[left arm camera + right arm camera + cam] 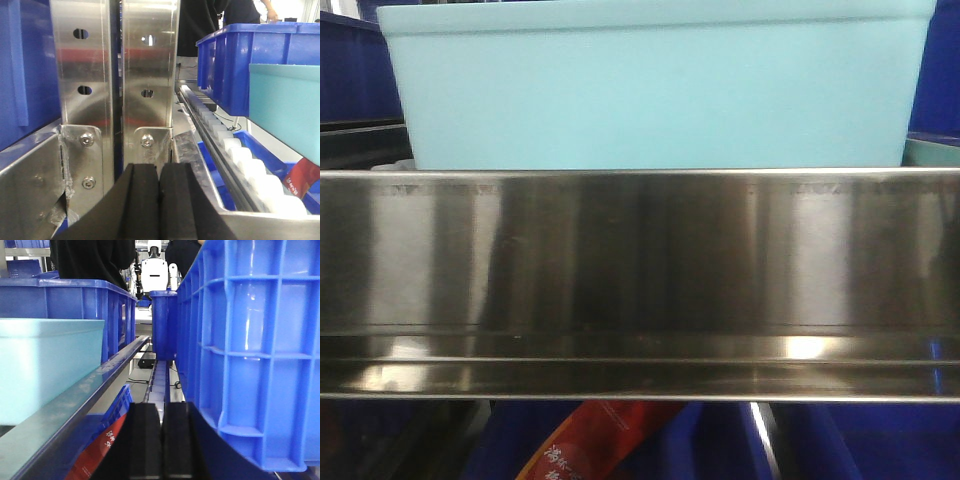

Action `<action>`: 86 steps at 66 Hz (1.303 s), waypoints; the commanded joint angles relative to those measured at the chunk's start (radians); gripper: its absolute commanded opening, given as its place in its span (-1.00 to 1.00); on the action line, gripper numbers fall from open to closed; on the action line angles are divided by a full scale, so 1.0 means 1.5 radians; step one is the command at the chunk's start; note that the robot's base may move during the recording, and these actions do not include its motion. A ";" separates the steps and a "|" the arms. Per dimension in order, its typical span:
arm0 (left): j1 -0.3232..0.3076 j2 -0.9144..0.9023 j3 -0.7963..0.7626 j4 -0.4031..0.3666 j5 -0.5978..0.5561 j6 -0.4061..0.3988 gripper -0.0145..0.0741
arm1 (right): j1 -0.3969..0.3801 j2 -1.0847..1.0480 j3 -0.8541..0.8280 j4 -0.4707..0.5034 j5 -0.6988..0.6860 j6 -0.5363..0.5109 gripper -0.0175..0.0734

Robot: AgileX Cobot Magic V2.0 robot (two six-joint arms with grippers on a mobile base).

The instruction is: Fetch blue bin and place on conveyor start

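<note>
All three close views share the blue bin [660,90].

In your front view the tub [655,85] stands behind the rail [640,280], which crosses before its base. A ribbed bin [355,70] stands to its left, another ribbed bin [935,80] to its right. Below the rail a packet [590,440] lies in a lower bin [860,445]. Your left gripper [159,200] sits before two uprights [115,75], the roller track [240,155] running away to their right. Your right gripper [162,440] sits between the tub on its left and a ribbed bin [250,350] on its right.
</note>
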 commanded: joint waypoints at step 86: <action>-0.004 0.050 -0.232 -0.003 0.148 0.002 -0.50 | 0.001 0.033 -0.259 0.010 0.190 -0.002 -0.50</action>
